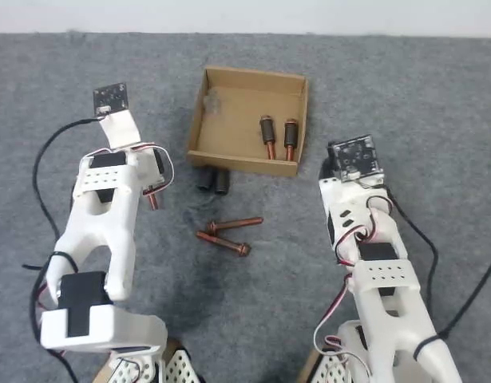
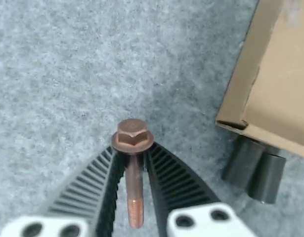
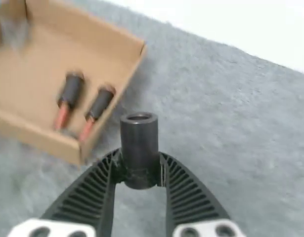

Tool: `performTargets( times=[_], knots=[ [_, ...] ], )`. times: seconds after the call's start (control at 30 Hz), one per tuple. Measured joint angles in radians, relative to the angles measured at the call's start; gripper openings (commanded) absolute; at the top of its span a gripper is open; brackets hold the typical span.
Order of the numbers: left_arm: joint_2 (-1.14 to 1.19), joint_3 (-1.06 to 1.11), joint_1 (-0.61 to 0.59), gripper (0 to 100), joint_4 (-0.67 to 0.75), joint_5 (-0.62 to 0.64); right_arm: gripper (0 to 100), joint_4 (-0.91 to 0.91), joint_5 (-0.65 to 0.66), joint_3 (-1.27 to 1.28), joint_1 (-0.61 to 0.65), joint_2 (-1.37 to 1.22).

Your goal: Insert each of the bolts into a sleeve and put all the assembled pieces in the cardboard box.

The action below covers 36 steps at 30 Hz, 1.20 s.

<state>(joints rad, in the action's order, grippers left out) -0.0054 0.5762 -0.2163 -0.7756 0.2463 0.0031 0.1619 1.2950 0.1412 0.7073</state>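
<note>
Clamped between the ribbed black fingers [image 2: 100, 182] of the left gripper [image 2: 133, 150]: a copper-toned bolt [image 2: 133, 136], with a hexagonal flanged head and a threaded tip. Clamped likewise in the right gripper [image 3: 138, 160]: a smooth black cylindrical sleeve [image 3: 139, 138], hollow at its far end. Farther out on the fuzzy grey counter [image 1: 405, 96], two loose bolts [image 1: 237, 224] lying near each other, then two dark sleeves [image 1: 214, 181] just beside the plain brown cardboard box [image 1: 245, 76]. Inside it, two assembled pieces [image 1: 267, 136] side by side. Beyond the counter, a pale band [image 1: 245, 14].

I count three loose bolts [image 1: 237, 223] — one in my left claw [image 2: 133, 150]; three empty sleeves [image 1: 221, 182] — one in my right claw [image 3: 139, 163]; two assembled pieces [image 1: 268, 136]; one box [image 1: 253, 74].
</note>
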Motion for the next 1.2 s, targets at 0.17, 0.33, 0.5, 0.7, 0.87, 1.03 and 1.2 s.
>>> performTargets(
  times=[0.17,0.33,0.5,0.7,0.87,1.03,1.2],
  knots=[
    [0.0,0.017,0.0,1,0.0,0.0,0.9,-0.068,-0.06,0.0,0.051,0.0],
    [0.0,0.017,0.0,1,0.0,0.0,0.8,-0.203,-0.066,0.0,0.084,-0.046],
    [0.0,0.017,0.0,1,0.0,0.0,0.7,-0.459,-0.066,0.0,0.109,-0.249],
    [0.0,0.017,0.0,1,0.0,0.0,0.7,-0.832,-0.066,-0.002,0.158,-0.516],
    [0.0,0.017,0.0,1,0.0,0.0,0.7,-0.996,-0.1,-0.063,0.175,-0.709],
    [0.0,0.017,0.0,1,0.0,0.0,0.7,-1.069,-0.259,-0.175,0.176,-0.859],
    [0.0,0.017,0.0,1,0.0,0.0,0.7,-1.076,-0.285,-0.273,0.193,-0.927]
  ],
)
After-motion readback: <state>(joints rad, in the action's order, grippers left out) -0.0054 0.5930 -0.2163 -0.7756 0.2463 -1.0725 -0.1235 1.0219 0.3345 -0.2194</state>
